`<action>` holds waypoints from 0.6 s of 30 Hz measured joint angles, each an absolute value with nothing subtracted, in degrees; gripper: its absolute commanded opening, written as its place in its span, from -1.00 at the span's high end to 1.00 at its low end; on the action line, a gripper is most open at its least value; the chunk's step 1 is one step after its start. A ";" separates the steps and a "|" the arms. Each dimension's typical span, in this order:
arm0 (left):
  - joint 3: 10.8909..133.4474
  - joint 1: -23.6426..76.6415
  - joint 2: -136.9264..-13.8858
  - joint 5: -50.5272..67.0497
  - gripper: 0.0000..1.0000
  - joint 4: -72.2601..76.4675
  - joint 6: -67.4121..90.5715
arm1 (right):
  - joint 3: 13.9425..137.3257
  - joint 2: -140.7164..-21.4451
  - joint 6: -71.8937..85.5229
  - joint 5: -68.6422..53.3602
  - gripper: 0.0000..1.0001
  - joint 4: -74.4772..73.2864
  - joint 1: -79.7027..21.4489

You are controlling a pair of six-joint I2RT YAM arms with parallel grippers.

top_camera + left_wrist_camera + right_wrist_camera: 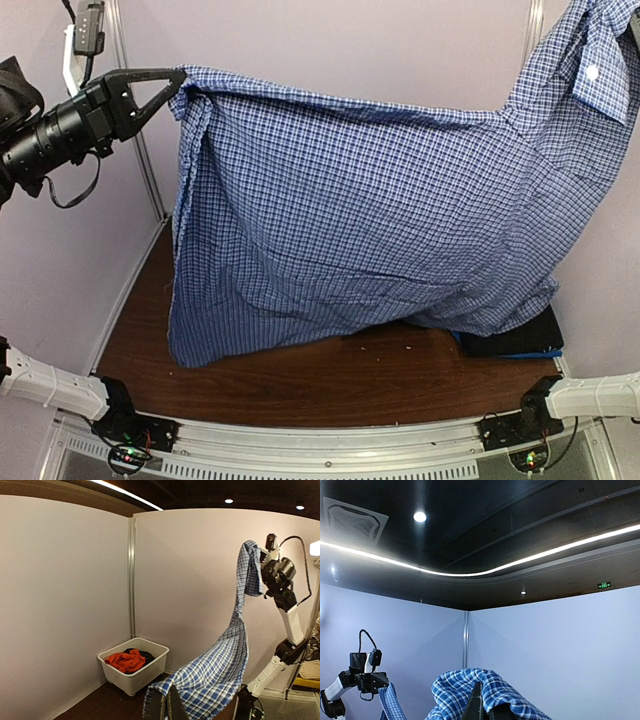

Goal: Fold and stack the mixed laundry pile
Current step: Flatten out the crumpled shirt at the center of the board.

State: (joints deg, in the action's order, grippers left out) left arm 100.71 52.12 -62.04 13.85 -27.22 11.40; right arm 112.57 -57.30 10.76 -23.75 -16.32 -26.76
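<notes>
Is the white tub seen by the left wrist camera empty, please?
No, the white tub holds a bright orange garment with a dark piece beside it.

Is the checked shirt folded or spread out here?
Spread. The checked shirt hangs stretched in the air between the left gripper and right gripper, its lower edge hanging over the table.

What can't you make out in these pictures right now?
- Top view: the checked shirt, held up by the left gripper, hides much of the table and all but an edge of the dark pieces.
- Top view: the right gripper is cut off by the upper right corner.
- Left wrist view: the tub wall hides whatever lies under the orange T-shirt.
</notes>
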 measured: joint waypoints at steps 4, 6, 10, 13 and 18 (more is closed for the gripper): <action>97.76 52.34 -61.34 -0.34 1.00 -27.42 10.92 | 111.09 -59.09 9.19 -18.15 1.00 -16.03 -26.81; 96.27 51.55 -61.17 -6.57 1.00 -28.08 10.94 | 110.17 -61.80 8.01 -14.83 1.00 -16.03 -26.83; 91.02 39.86 -61.56 -10.26 1.00 -28.12 14.22 | 109.19 -72.27 6.37 -9.78 1.00 -15.35 -26.57; 82.41 25.26 -62.22 -6.04 1.00 -26.57 18.48 | 108.90 -82.87 5.61 -7.62 1.00 -14.41 -25.91; 73.32 12.86 -73.71 1.17 0.98 -23.66 22.81 | 112.07 -103.22 4.34 -5.78 1.00 -14.76 -25.28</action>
State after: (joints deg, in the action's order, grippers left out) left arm 73.32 12.86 -73.71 1.17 -23.66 22.81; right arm 112.07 -103.22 4.34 -5.78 -14.76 -25.28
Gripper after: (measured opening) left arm 0.008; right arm 0.013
